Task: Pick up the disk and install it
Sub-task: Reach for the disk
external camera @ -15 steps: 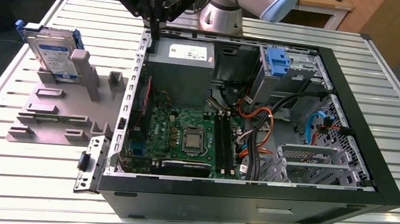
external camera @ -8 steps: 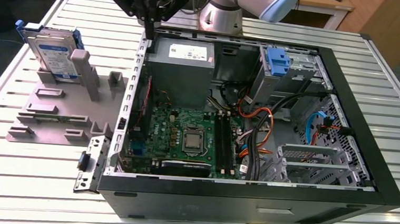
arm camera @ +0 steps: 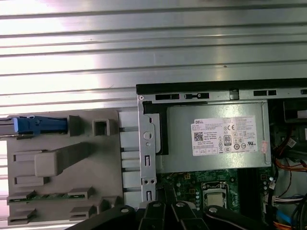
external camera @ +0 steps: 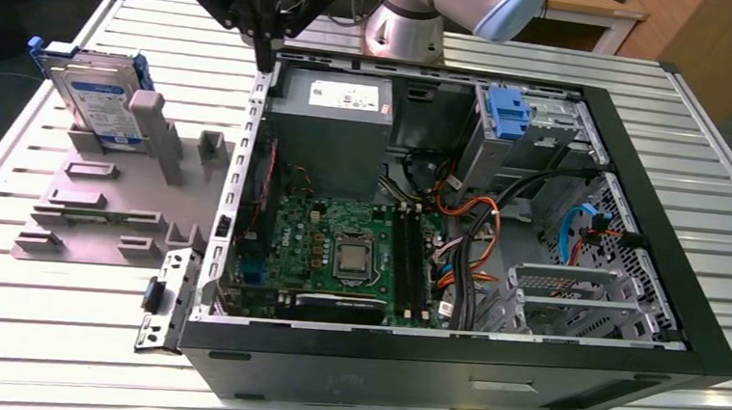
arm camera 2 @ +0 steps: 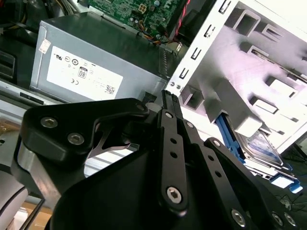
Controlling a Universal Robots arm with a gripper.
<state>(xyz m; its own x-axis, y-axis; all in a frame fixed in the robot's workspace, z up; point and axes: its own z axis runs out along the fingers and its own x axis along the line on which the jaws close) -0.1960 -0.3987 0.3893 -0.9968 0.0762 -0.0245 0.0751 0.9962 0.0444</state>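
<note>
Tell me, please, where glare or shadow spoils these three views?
Exterior view: glare whitens the ribbed table at the view's lower left, while the disk is evenly lit. Second wrist view: the grey fixture is blown out to near white, and the dark gripper looms black across the foreground. First wrist view: bright glare bands run along the table ribs; the computer case is dim inside.

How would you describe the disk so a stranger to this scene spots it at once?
Beside the open computer case, on the exterior view's left, sits a grey plastic fixture. The disk stands on edge at its far end: silver, white-and-blue label, blue rails, unlike the fixture's plain grey blocks.
</note>
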